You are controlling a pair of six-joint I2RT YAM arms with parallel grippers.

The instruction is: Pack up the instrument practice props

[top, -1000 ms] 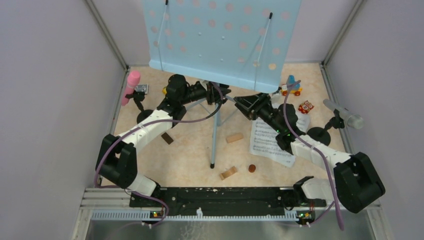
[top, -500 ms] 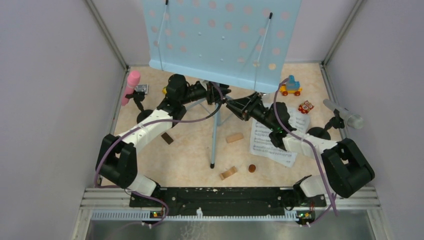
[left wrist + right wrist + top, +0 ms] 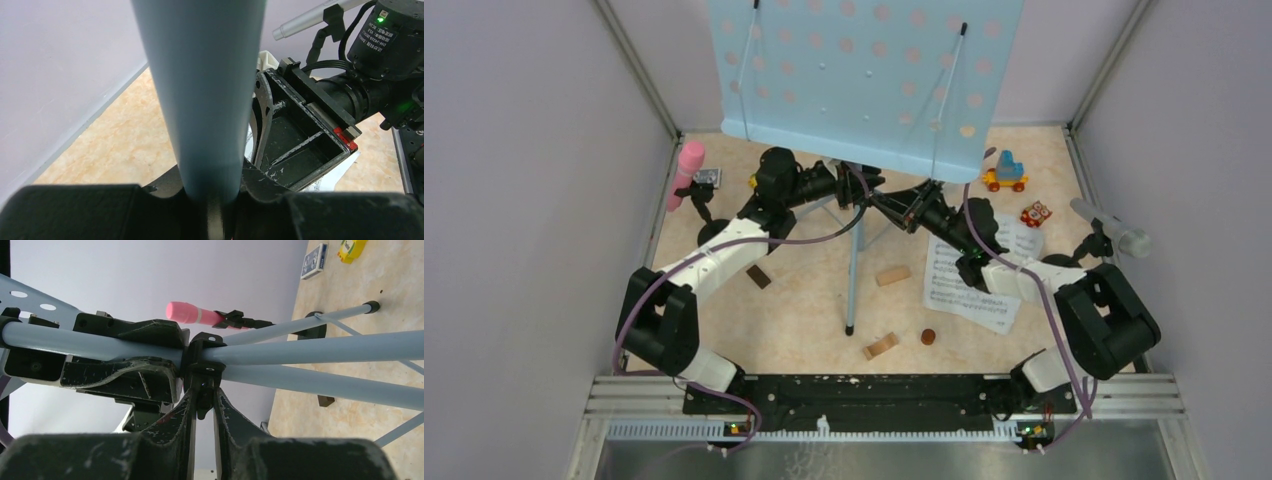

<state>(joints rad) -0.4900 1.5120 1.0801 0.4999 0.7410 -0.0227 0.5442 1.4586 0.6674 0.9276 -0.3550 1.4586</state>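
Your left gripper [image 3: 212, 202] clamps the music-stand pole [image 3: 200, 90] — stiff, slick, top-heavy (rack [image 3: 864, 80] aloft); right gripper [image 3: 204, 410] pinches the leg collar's small knob, the weaker hold.

Music rack [image 3: 864, 75]: pale blue, perforated, two wire page clips. It stands upright near the far edge, centre, on grey-blue tripod legs [image 3: 852, 270], spread open.
Sheet-music pages [image 3: 959, 285]: white, printed, lying flat right of centre.
Pink microphone [image 3: 686, 172]: tilted in black round-based holder [image 3: 714, 232], far left corner.
Silver microphone [image 3: 1114, 228]: tilted in second holder [image 3: 1096, 243], right edge.
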